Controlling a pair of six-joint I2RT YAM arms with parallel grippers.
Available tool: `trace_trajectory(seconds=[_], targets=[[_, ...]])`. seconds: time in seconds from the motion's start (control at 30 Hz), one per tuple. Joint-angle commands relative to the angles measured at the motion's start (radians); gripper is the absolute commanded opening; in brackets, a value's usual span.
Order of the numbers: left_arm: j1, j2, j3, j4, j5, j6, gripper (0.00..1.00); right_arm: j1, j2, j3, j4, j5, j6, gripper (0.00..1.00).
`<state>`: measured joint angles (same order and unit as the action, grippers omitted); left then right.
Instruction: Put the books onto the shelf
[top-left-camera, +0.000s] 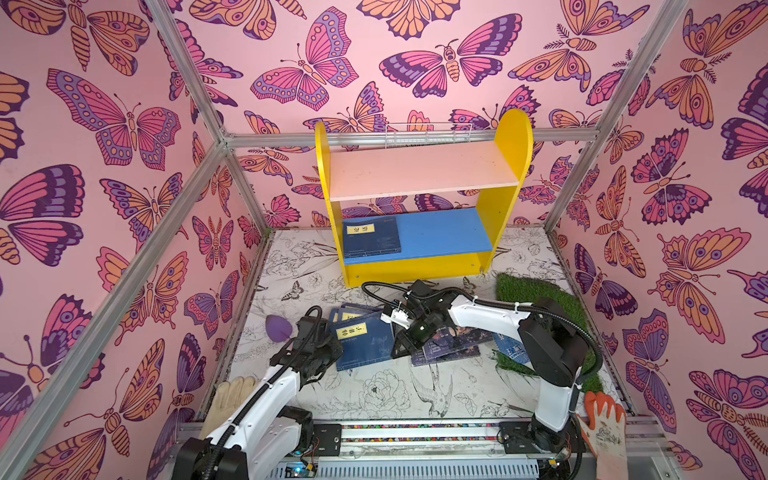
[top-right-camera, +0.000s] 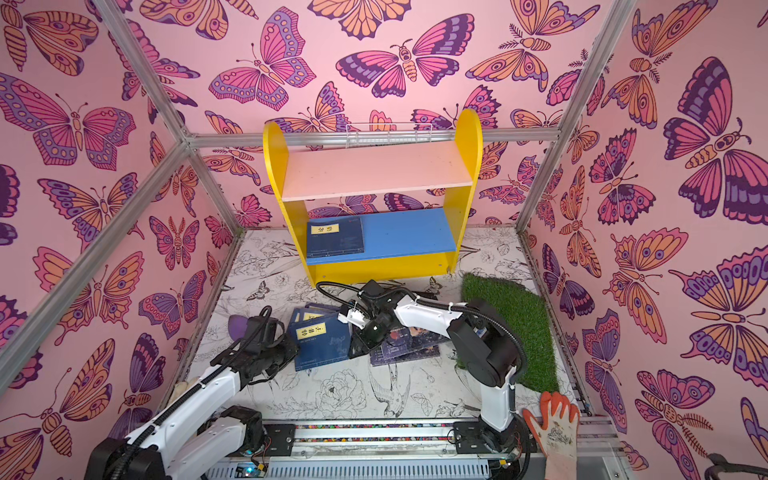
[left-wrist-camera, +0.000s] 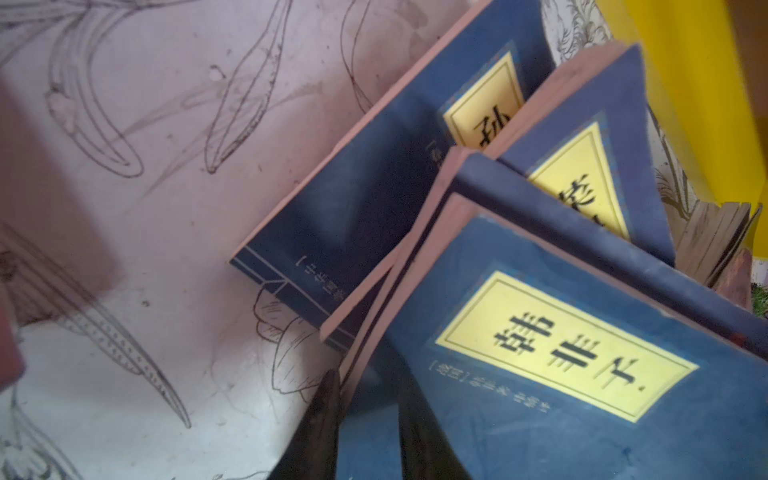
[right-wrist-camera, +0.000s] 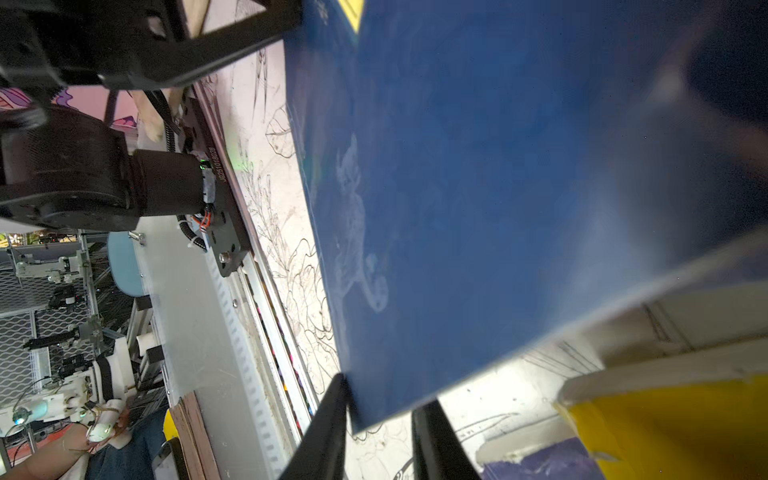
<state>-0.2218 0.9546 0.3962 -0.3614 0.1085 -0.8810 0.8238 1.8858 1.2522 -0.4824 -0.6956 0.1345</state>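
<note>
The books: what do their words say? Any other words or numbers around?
"韩非子": yellow label, top navy book.
"孙", rest covered: label, navy book flat on the floor.
Label of the navy book overlapping it: half hidden, unreadable.
Small print on these covers: too blurred.
Label of the shelved book on the shelf: too small.
Number on the black plate: too small to be sure.
Print on the orange glove: too small.

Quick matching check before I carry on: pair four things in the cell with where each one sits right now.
1. navy paperback with a yellow title label, lying alone
2. purple egg-shaped sponge
3. orange-and-white work glove
4. green artificial-grass mat

A. front right corner, on the metal rail
B. blue lower board of the yellow shelf
C. table, left of the book pile
D. table's right side

Pairs: 1-B, 2-C, 3-A, 4-D.
</note>
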Motion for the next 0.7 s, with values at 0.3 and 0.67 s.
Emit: trace_trajectory(seconds=[0.3,0.67], targets=[[-0.006,-0.055,-0.015,0.064,0.123,0.015,0.26,-0.043,-0.067,0.012,0.284,0.067,0.253,0.09],[0.086,-0.234,0.009,0.198,0.264,-0.13,0.73,-0.219,-0.226,-0.133,0.618,-0.196,0.476,0.0]])
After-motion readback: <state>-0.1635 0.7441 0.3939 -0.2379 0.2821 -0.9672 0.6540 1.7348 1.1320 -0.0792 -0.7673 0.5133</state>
